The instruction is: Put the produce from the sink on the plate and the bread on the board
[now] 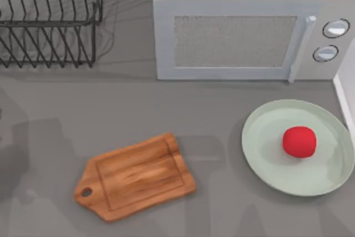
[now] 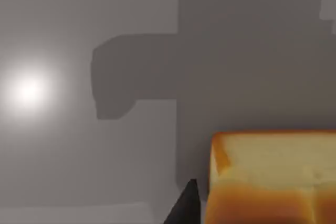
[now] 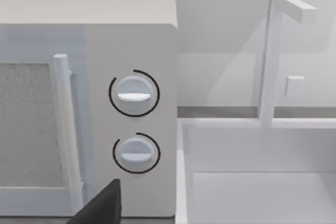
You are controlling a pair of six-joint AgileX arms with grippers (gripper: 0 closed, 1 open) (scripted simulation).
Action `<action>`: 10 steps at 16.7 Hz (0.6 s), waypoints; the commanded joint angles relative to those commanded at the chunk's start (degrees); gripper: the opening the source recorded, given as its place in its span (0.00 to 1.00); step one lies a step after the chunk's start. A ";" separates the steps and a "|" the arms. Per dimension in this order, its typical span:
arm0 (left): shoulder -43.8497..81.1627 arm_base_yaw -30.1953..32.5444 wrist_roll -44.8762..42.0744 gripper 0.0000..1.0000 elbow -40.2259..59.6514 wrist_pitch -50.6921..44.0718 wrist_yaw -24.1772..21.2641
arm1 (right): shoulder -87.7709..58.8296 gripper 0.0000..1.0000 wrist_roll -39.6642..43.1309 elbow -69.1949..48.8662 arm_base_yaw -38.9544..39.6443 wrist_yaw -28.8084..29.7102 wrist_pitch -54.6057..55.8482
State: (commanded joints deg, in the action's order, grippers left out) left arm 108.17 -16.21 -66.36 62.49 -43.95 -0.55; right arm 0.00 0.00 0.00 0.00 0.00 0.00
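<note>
Top view, produce: the red produce (image 1: 299,141) lay on the mint-green plate (image 1: 265,162), slightly toward the plate's right side, at the right of the table.
Top view, board: the wooden board (image 1: 136,176) lay bare at the table's lower middle, its handle end with the hole pointing left, well apart from the plate.
Top view, surroundings: a grey microwave (image 1: 244,31) stood behind the plate and board; a black wire dish rack (image 1: 50,18) stood at the far left.
Left wrist view, fingers: one dark fingertip (image 2: 185,207) of the left gripper showed at the frame's edge; how far the fingers stood apart could not be told.
Left wrist view, bread: the golden-brown bread (image 2: 273,177) sat just beside that fingertip, close to the camera, over grey tabletop; whether it was gripped could not be told.
Right wrist view, fingers: one dark fingertip (image 3: 105,205) of the right gripper showed; its opening could not be told.
Right wrist view, surroundings: beyond that fingertip stood the microwave with its two dials (image 3: 134,94); beside it lay the white sink (image 3: 257,182) with its faucet (image 3: 273,51).
</note>
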 joint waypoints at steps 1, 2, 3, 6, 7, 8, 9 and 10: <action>-0.42 -0.04 -0.04 0.00 1.04 -1.37 0.01 | 0.00 1.00 0.00 0.00 0.00 0.00 0.00; -1.07 -0.04 -0.07 0.00 2.33 -3.32 0.01 | 0.00 1.00 0.00 0.00 0.00 0.00 0.00; -1.89 -0.01 -0.07 0.00 3.77 -5.63 0.02 | 0.00 1.00 0.00 0.00 0.00 0.00 0.00; -4.56 0.05 0.03 0.00 8.44 -13.93 0.02 | 0.00 1.00 0.00 0.00 0.00 0.00 0.00; -5.45 0.07 0.07 0.00 9.96 -16.53 0.02 | 0.00 1.00 0.00 0.00 0.00 0.00 0.00; -6.32 0.10 0.13 0.00 11.31 -18.63 0.02 | 0.00 1.00 0.00 0.00 0.00 0.00 0.00; -7.12 0.16 0.21 0.00 12.36 -20.14 0.02 | 0.00 1.00 0.00 0.00 0.00 0.00 0.00; -7.70 0.22 0.29 0.00 13.03 -21.03 0.02 | 0.00 1.00 0.00 0.00 0.00 0.00 0.00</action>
State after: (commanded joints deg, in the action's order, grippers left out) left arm 100.47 -16.00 -66.07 75.52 -64.98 -0.53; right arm 0.00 0.00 0.00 0.00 0.00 0.00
